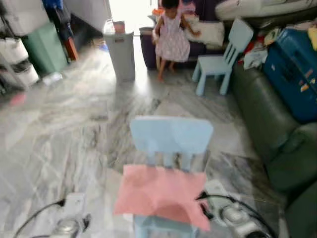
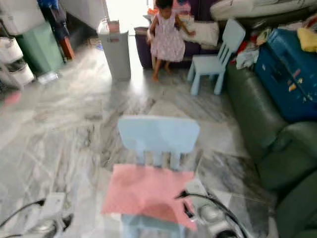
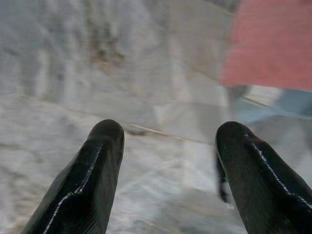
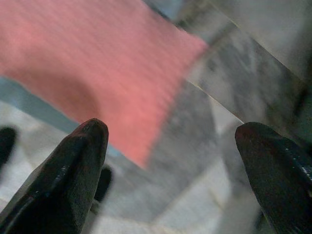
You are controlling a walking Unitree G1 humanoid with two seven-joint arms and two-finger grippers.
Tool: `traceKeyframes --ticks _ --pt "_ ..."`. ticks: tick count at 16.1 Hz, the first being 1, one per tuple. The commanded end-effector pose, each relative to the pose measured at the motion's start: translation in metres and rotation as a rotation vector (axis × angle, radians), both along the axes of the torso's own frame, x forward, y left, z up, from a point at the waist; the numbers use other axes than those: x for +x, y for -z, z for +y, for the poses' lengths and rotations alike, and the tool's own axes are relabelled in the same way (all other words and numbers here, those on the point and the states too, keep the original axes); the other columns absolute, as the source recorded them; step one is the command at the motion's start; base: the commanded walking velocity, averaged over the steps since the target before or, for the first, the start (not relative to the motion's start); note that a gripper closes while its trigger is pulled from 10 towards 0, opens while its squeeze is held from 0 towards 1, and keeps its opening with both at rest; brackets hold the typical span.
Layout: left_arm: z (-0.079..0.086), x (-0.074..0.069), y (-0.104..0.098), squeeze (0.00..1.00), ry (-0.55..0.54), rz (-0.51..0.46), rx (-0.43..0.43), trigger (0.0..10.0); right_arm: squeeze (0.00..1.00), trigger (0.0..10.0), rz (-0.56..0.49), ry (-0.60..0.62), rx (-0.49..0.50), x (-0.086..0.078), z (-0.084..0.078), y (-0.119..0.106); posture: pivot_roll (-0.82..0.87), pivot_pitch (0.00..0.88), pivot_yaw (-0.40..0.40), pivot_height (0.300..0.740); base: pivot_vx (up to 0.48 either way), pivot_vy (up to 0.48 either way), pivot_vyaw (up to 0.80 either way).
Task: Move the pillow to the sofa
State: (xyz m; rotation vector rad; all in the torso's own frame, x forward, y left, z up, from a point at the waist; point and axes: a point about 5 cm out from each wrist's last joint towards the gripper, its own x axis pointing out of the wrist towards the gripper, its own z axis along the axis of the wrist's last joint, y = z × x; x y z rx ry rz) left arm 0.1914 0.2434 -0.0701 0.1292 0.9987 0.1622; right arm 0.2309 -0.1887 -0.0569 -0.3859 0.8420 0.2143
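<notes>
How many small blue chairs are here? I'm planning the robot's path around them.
2: near chair directly ahead, holding the pink pillow; far chair by the green sofa. Others may be hidden.

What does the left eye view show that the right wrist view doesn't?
Left eye only: the dark green leather sofa, a person standing in the background, and the pale blue plastic chair's backrest. Right wrist only: a close-up of the right claw, open, near the pillow's corner. Both: the flat pink pillow and the grey marble floor.
</notes>
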Motion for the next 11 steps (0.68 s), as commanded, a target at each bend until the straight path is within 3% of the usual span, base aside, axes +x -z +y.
traceKeyframes --ticks 1,11 --pt "0.0080 -0.0099 0.0027 0.00 -0.027 0.028 0.010 10.0 0.00 10.0 0.009 -0.004 0.015 -0.0016 0.0042 0.0016 -0.06 0.000 0.002 0.740 0.000 0.000 0.00" --pt "0.0067 -0.0100 0.0032 0.00 -0.053 0.022 -0.009 10.0 0.00 10.0 0.012 0.001 0.015 -0.0013 0.0026 0.0013 -0.06 0.000 -0.003 0.740 0.000 0.000 0.00"
